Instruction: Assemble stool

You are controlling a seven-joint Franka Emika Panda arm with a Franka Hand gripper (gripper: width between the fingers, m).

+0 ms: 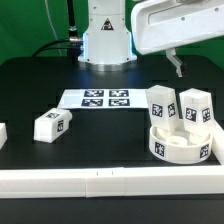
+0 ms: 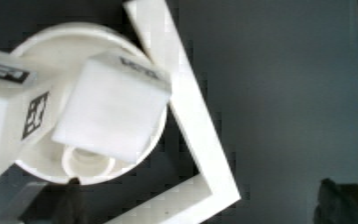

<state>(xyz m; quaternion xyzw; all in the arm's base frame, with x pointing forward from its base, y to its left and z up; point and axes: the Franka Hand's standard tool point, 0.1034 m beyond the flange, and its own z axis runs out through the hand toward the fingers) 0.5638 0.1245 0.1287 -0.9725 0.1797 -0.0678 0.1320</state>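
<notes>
Currently my hand (image 1: 177, 66) hangs wide open, empty, to the right of the seat ring (image 1: 180, 145). Two leg blocks (image 1: 163, 105) stand in it; third leg block (image 1: 52, 124) lies well apart on the table (image 1: 30, 85).

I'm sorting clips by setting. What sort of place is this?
Probably a robotics lab test bench: a black table before a green backdrop, a marker board of printed tags lying on it, and the robot arm's base mounted behind.
</notes>
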